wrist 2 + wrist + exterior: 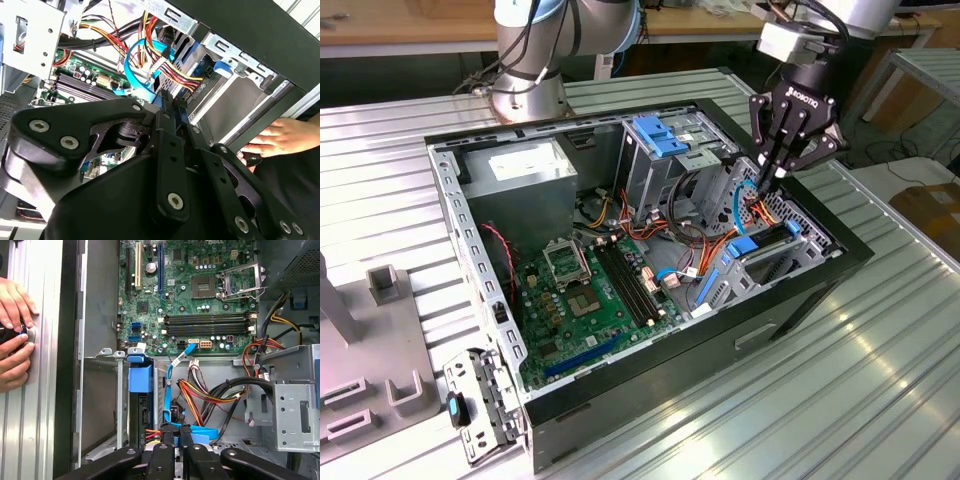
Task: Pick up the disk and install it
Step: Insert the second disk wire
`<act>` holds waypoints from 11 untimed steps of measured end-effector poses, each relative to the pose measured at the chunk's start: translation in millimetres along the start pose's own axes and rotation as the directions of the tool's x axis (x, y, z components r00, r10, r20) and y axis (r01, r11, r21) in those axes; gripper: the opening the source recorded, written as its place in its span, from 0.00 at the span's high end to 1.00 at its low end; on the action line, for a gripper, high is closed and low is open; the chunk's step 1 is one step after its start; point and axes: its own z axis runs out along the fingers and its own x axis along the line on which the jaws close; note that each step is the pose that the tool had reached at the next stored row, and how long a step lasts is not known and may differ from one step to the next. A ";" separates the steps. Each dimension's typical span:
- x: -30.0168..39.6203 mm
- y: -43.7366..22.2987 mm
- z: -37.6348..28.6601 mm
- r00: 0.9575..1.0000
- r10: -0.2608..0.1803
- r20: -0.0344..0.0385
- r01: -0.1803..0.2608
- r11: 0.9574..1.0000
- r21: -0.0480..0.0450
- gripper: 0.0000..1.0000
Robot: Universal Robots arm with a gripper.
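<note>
The disk (758, 243), grey metal in a bright blue carrier, sits in the drive cage at the end of the open computer case (800, 300) on the exterior view's right. Its blue handle (140, 378) shows in the first wrist view, and part of the carrier (220, 65) in the second. My gripper (767, 186) hangs just above and behind it, fingers pointing down into the case. The fingertips (163, 440) stand close together, nearly shut, beside a thin blue cable (167, 390) and orange-red wiring. Something thin is clamped between them.
A person's hands (12, 330) are held around a small black thing outside the case wall by the drive cage. A light-blue bracket (658, 135) lies on the upper bay. The motherboard (590, 290) fills the case floor. Grey fixtures (390, 285) stand at the exterior view's left.
</note>
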 end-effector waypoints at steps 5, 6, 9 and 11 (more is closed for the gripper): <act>17.7 -0.1 5.6 0.999 -0.007 0.051 0.007 1.000 0.001 0.84; 21.7 0.1 6.7 0.998 -0.008 0.054 0.008 1.000 0.001 0.84; 37.5 0.1 11.8 0.998 -0.010 0.063 0.010 1.000 0.001 0.84; 42.2 0.5 13.6 0.996 -0.016 0.093 0.016 1.000 0.003 0.84</act>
